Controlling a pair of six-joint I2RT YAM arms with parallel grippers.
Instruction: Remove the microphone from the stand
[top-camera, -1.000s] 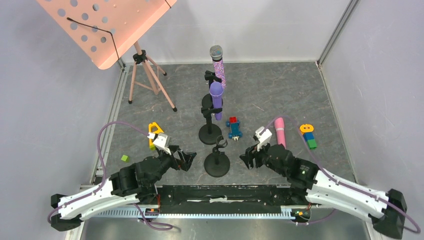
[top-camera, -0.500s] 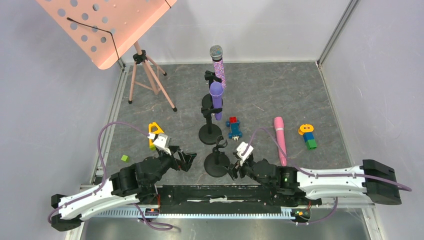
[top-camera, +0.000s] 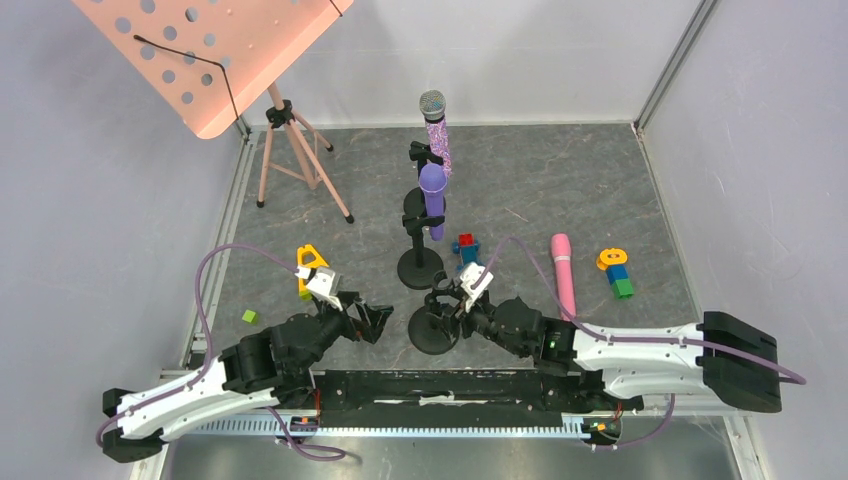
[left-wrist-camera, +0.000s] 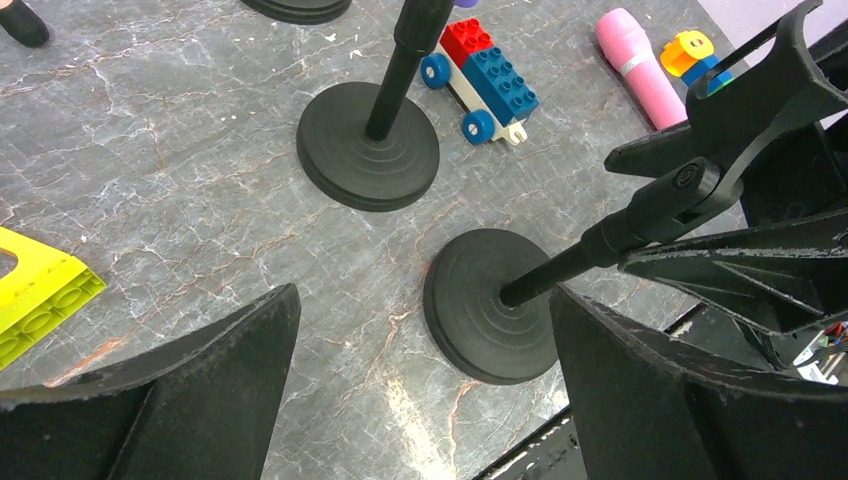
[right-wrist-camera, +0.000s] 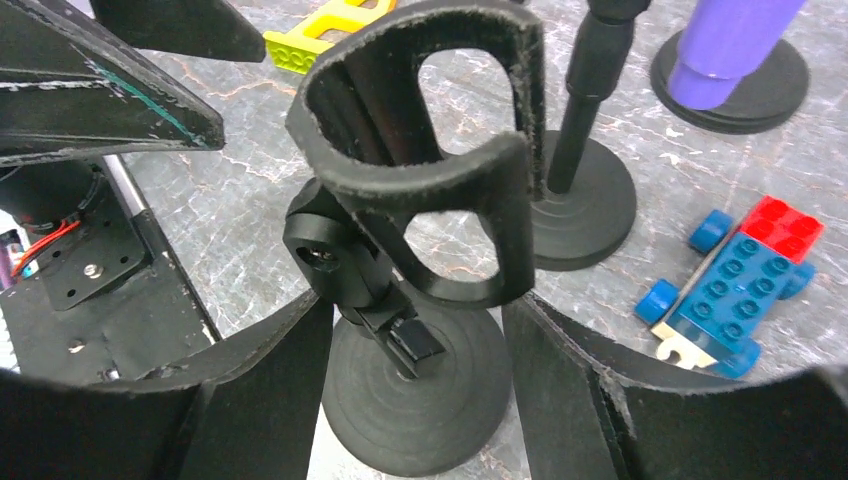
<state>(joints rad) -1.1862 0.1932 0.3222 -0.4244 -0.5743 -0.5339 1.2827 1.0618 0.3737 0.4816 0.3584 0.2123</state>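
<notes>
Top external view: the right gripper (top-camera: 447, 312) has moved from the pink microphone (top-camera: 562, 275) on the tabletop (top-camera: 540, 180) to the empty stand (top-camera: 428, 338), jaws apart around it. The left gripper (top-camera: 375, 321) is wide open; removal seems done.

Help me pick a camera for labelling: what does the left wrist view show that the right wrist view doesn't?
Only the left wrist view: the pink plastic microphone lying flat, and beside it the small orange-and-blue block stack. Only the right wrist view: a clear look at the purple microphone's lower body, and straight through the empty black clip atop the near black microphone stand. Both: that stand's round base, the red-and-blue wheeled toy brick and the yellow plastic block.
</notes>
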